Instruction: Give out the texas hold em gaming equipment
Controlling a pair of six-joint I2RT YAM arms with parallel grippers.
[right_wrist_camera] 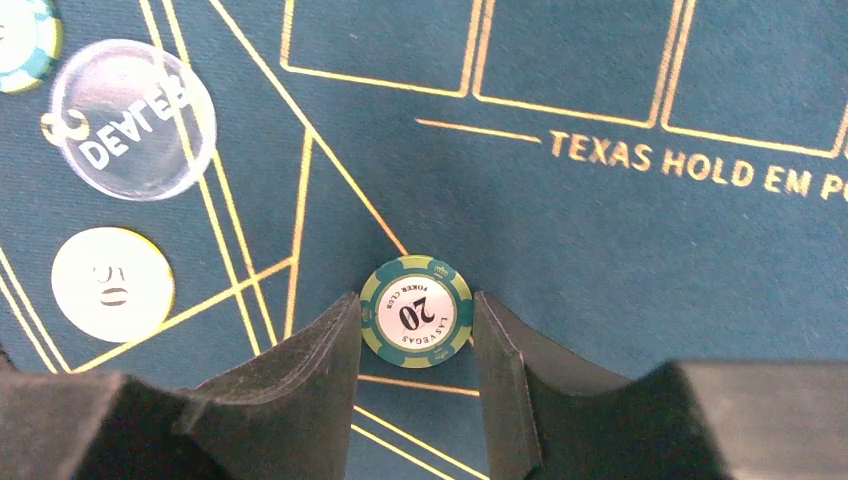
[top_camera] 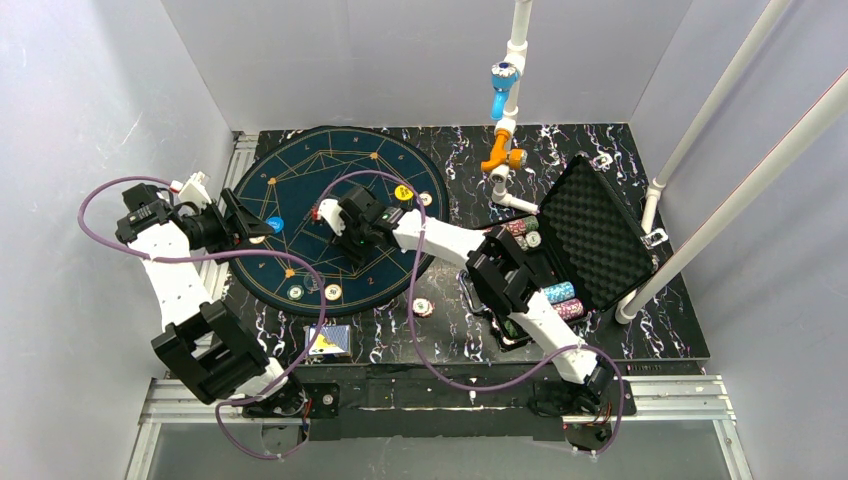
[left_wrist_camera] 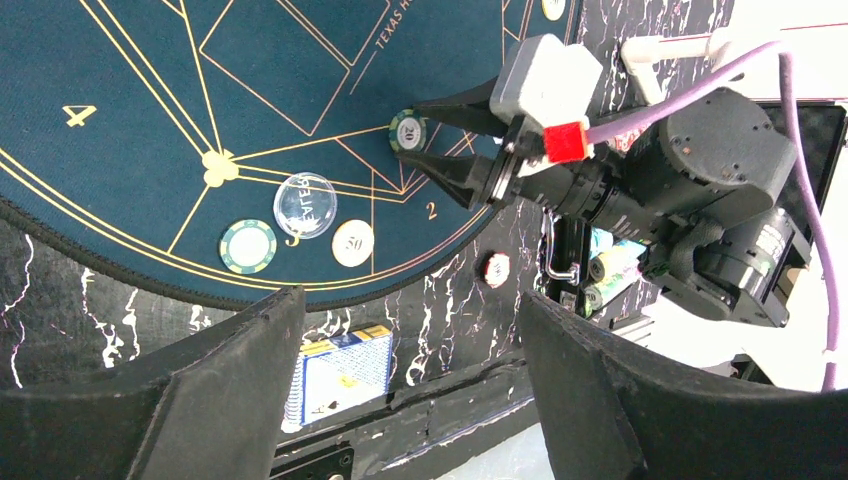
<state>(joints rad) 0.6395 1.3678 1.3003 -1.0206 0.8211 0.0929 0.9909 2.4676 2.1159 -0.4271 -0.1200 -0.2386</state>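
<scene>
The right claw (left_wrist_camera: 410, 130) is pinching a green chip (right_wrist_camera: 417, 312) marked 20. Its two black fingers (right_wrist_camera: 310, 380) press on the chip's left and right edges. The chip lies flat on the dark round mat (right_wrist_camera: 620, 250), in the lower middle of the right wrist view. Up and to the left sits a clear dealer disc (right_wrist_camera: 132, 120), and below that a white chip (right_wrist_camera: 112, 284) marked 50 (both are apart from the claw).

The left claw (left_wrist_camera: 400, 400) is spread wide at the bottom of its own view and holds nothing. Past its fingers lies a pack of cards (left_wrist_camera: 345, 385) with a blue back, resting on the black table (left_wrist_camera: 40, 300) just off the mat's edge.

In the top view a yellow chip (top_camera: 403, 192) and a blue chip (top_camera: 275, 224) lie on the mat. More chips (top_camera: 522, 232) sit in the open black case (top_camera: 600, 240) at the right.
</scene>
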